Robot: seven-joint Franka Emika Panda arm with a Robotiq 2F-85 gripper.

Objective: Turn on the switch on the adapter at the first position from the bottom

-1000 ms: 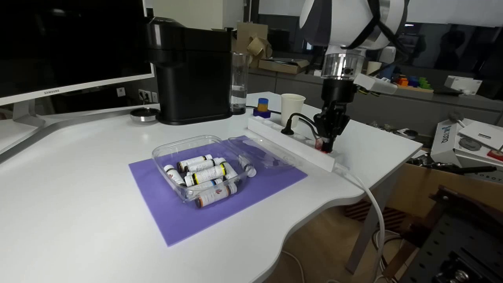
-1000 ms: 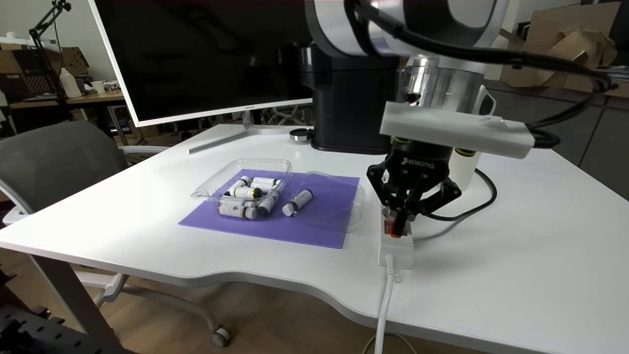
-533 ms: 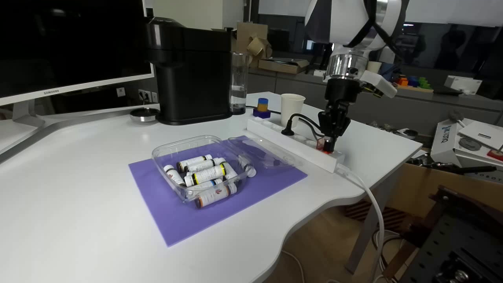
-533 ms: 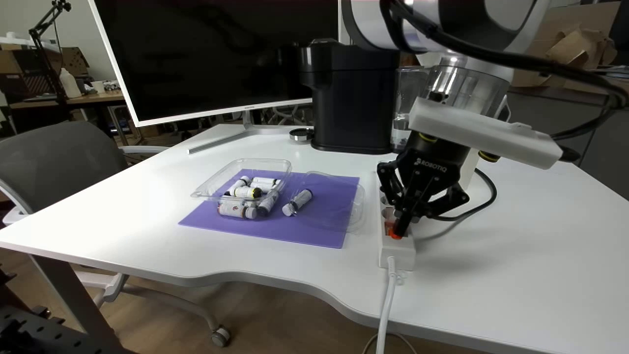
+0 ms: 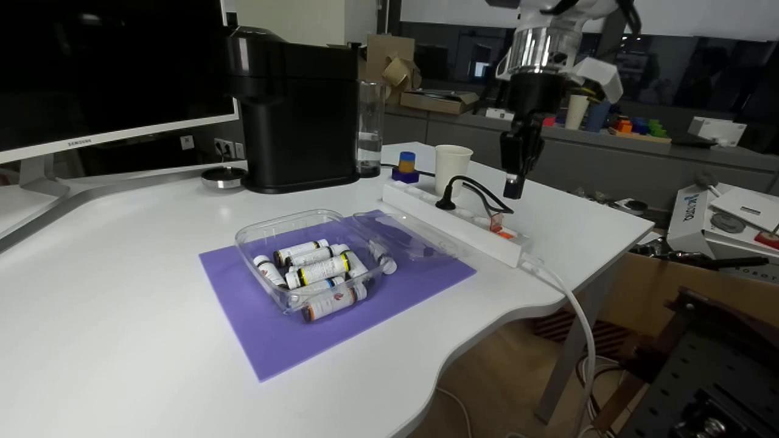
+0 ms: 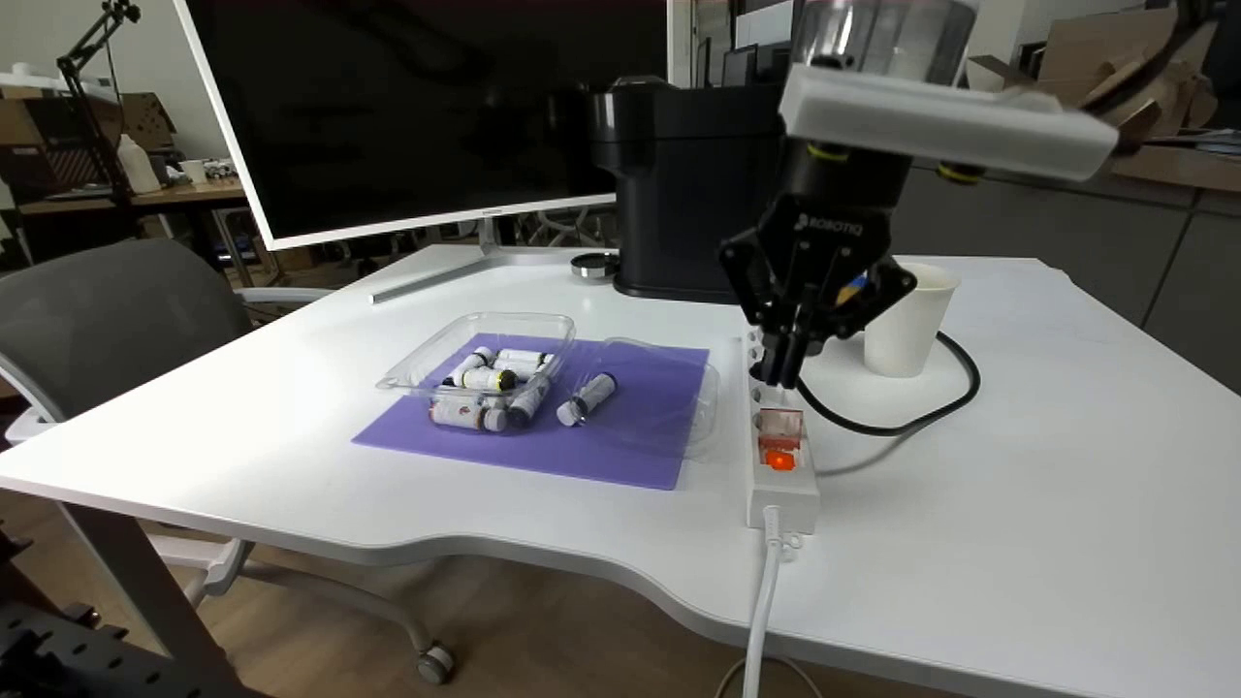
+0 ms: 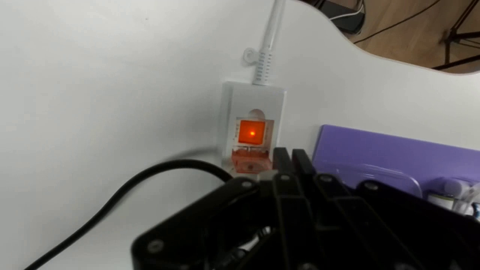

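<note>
Risen off the switch (image 7: 251, 132), the gripper (image 6: 779, 374) hangs clenched on nothing, with the adapter (image 5: 456, 226) below it. The switch looks lit, so the press is probably done; next calls for withdrawing without brushing the raised cover (image 7: 249, 162).

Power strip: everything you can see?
Long, slim, white power strip, plastic-looking, lying flat on the table. Its orange-red switch looks lit; a see-through reddish cover stands open beside it. A black plug sits in its top; a white cord leaves the switch end. The gripper is clear of it.
</note>
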